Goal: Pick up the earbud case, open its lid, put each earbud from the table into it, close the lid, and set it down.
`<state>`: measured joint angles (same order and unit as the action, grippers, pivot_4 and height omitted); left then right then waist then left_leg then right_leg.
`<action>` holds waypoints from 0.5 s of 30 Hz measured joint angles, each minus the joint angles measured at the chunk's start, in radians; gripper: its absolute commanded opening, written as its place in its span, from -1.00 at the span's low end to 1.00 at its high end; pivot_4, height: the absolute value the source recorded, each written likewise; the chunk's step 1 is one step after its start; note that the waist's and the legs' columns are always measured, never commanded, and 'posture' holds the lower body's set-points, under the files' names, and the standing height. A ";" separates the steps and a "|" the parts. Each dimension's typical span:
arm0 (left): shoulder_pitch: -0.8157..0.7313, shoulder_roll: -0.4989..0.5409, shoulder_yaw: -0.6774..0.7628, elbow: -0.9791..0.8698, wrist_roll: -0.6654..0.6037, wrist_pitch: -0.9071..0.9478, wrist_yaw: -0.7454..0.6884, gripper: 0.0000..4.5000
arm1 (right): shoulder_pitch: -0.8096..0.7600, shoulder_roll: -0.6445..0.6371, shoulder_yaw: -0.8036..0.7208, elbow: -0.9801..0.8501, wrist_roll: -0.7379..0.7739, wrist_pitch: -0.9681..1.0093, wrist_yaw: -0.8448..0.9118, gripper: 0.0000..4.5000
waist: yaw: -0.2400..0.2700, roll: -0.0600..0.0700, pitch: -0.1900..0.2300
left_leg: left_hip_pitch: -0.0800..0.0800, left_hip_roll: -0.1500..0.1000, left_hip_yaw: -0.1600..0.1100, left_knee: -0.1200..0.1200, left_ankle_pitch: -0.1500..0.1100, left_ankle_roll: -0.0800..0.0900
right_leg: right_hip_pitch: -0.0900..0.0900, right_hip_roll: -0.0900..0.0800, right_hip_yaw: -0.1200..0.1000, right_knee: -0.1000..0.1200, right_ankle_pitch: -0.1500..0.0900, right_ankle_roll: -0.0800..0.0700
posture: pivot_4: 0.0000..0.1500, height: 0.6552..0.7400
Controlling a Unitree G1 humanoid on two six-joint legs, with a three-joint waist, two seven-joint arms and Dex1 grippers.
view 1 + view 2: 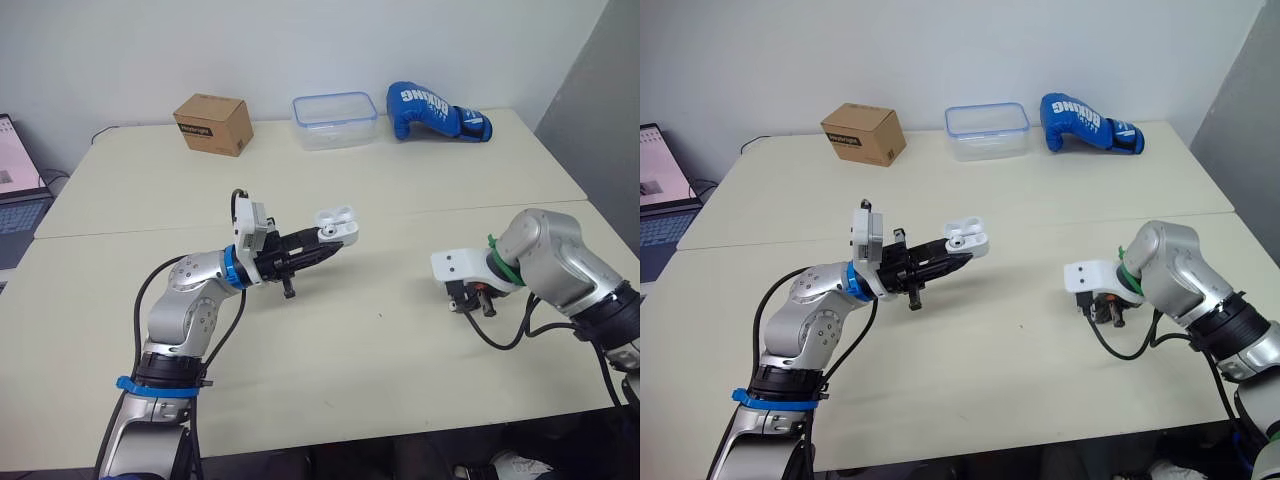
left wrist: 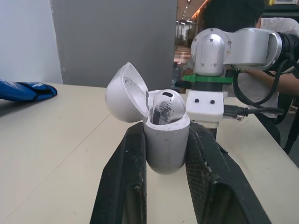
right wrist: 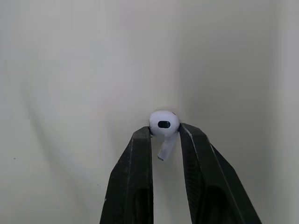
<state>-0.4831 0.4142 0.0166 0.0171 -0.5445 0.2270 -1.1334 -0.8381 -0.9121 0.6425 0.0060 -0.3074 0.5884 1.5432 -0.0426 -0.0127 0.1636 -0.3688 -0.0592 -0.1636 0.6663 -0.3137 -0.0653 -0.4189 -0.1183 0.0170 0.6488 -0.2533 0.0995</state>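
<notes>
The left gripper [image 1: 325, 243] sits just left of the centre of the left eye view, raised off the table [image 1: 400, 345] and pointing toward the upper right. Its two black fingers are clamped on the sides of the white earbud case [image 1: 337, 225]. In the left wrist view the lid [image 2: 124, 93] is swung open and tipped back on its hinge, and one earbud [image 2: 166, 106] is seated in the case body, its rounded head standing above the rim.

The right gripper [image 1: 473, 300] is at the centre right of the frame, turned down close to the tabletop and well apart from the case. In the right wrist view its fingertips [image 3: 142, 137] pinch the second earbud [image 3: 164, 123], head up and stem hanging between the fingers. Whether that earbud touches the table or is lifted just clear of it is hard to tell.

Along the top of the frame, at the table's far edge, stand a cardboard box [image 1: 212, 123], a clear plastic container [image 1: 334, 120] and a blue boxing glove [image 1: 435, 112]. A laptop [image 1: 15, 190] shows at the left edge.
</notes>
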 measured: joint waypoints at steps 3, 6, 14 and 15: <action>0.000 0.000 0.000 0.000 0.000 0.000 0.000 -0.67 | 0.001 0.005 0.001 0.017 -0.008 -0.034 -0.003 -0.80 | 0.000 -0.001 -0.001 | 0.002 0.000 0.000 0.001 0.000 0.000 | 0.003 0.000 0.000 0.000 0.000 0.000 | 1.00 0.78; 0.000 0.002 0.000 0.000 0.000 0.000 0.001 -0.67 | 0.003 0.007 0.001 0.024 -0.019 -0.049 -0.002 -0.64 | 0.003 -0.002 -0.001 | 0.004 0.000 -0.001 0.001 0.000 0.000 | 0.007 0.000 -0.001 -0.002 0.000 0.001 | 1.00 0.78; 0.003 0.005 0.001 0.000 0.000 -0.002 0.002 -0.67 | 0.009 0.010 0.001 0.033 -0.037 -0.052 0.000 0.08 | 0.007 -0.002 -0.001 | 0.005 0.000 -0.002 0.002 0.000 0.000 | 0.007 0.000 -0.001 -0.002 0.001 0.001 | 1.00 0.78; 0.003 0.005 0.001 0.000 0.000 -0.002 0.002 -0.67 | 0.010 0.009 0.001 0.030 -0.039 -0.050 0.000 0.08 | 0.007 -0.002 -0.001 | 0.005 0.000 -0.002 0.002 0.000 0.000 | 0.007 0.000 -0.001 -0.002 0.001 0.001 | 1.00 0.78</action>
<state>-0.4797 0.4189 0.0173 0.0166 -0.5445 0.2247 -1.1314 -0.8286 -0.9026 0.6431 0.0357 -0.3460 0.5380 1.5435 -0.0355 -0.0144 0.1626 -0.3642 -0.0593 -0.1652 0.6683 -0.3138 -0.0652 -0.4116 -0.1179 0.0160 0.6471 -0.2525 0.1007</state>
